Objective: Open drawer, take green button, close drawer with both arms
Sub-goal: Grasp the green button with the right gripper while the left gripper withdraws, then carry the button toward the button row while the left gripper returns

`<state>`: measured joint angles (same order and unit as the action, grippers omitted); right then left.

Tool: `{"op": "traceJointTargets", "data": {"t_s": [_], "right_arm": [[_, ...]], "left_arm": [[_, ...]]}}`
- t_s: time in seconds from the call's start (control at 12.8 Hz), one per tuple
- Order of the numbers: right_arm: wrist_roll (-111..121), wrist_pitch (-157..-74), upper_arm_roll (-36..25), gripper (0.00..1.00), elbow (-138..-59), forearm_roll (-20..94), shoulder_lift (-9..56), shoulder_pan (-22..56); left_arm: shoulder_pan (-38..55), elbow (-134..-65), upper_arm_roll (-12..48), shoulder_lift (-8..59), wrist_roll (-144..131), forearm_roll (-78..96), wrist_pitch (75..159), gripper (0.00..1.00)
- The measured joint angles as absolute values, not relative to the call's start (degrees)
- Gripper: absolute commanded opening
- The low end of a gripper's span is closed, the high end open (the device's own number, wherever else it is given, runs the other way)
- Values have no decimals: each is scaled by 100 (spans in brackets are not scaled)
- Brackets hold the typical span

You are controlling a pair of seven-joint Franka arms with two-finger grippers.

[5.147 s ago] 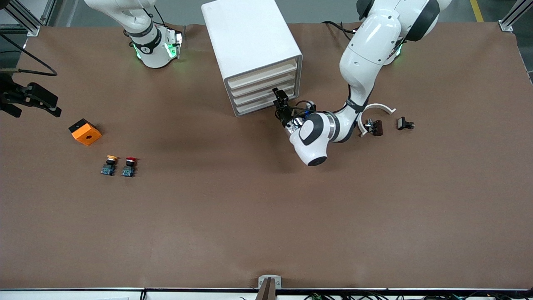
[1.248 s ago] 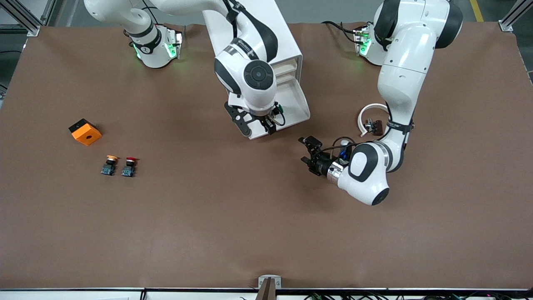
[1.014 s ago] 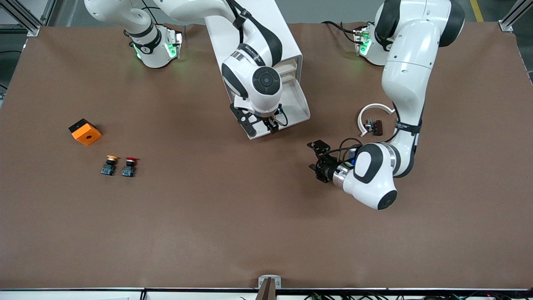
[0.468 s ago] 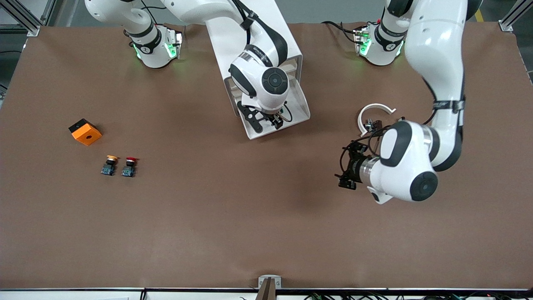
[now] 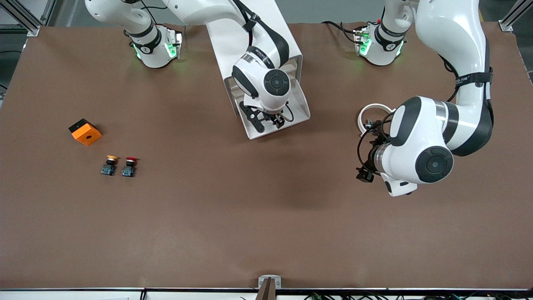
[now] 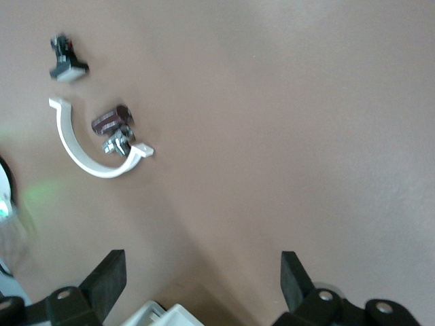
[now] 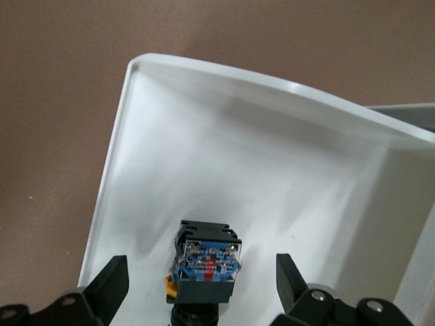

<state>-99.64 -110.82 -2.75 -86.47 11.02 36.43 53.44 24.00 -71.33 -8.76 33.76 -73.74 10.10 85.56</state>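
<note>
The cabinet (image 5: 222, 46) stands at the robots' edge of the table, and its lowest drawer (image 5: 300, 109) is pulled out. In the right wrist view the button (image 7: 206, 263) lies on the drawer floor (image 7: 224, 156) with its blue base showing and its cap hidden. My right gripper (image 7: 200, 277) is open and straddles the button without touching it. In the front view that gripper (image 5: 275, 121) hangs over the drawer and hides the button. My left gripper (image 5: 363, 171) is open and empty over bare table toward the left arm's end, as the left wrist view (image 6: 202, 282) also shows.
A white arc piece (image 5: 370, 109) with a small brown part (image 6: 109, 122) and a small black part (image 6: 66, 61) lie by the left arm. An orange block (image 5: 85, 132), a yellow-capped button (image 5: 109, 165) and a red-capped button (image 5: 129, 166) lie toward the right arm's end.
The drawer, shut five seconds ago, now stands open. My left gripper has drawn away from it and risen. My right gripper has come lower over the drawer.
</note>
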Motion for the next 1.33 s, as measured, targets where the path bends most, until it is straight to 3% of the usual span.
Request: {"op": "traceJointTargets", "data": {"t_s": [0.62,0.78,1.01,1.17,1.33], "right_arm": [[-9964,-11107,-281,65,-8664,1138,3675,5345],[-9964,-11107,-281,56,-8670,1138,3685,5345],[-9964,-11112,-282,31,-8669,1139,3704,5346],[-9964,-11113,-283,23,-8669,1139,3705,5346],[-9964,-11113,-283,23,-8667,1139,3705,5348]], "left_arm": [[2477,-7786,-605,2472,-5974,866,8572,100],[2479,-7951,-593,2486,-5961,865,8648,100],[2480,-8096,-564,2567,-5959,865,8830,100],[2481,-8160,-562,2639,-5947,859,9117,100],[2495,-8200,-552,2733,-5847,734,9365,100]]}}
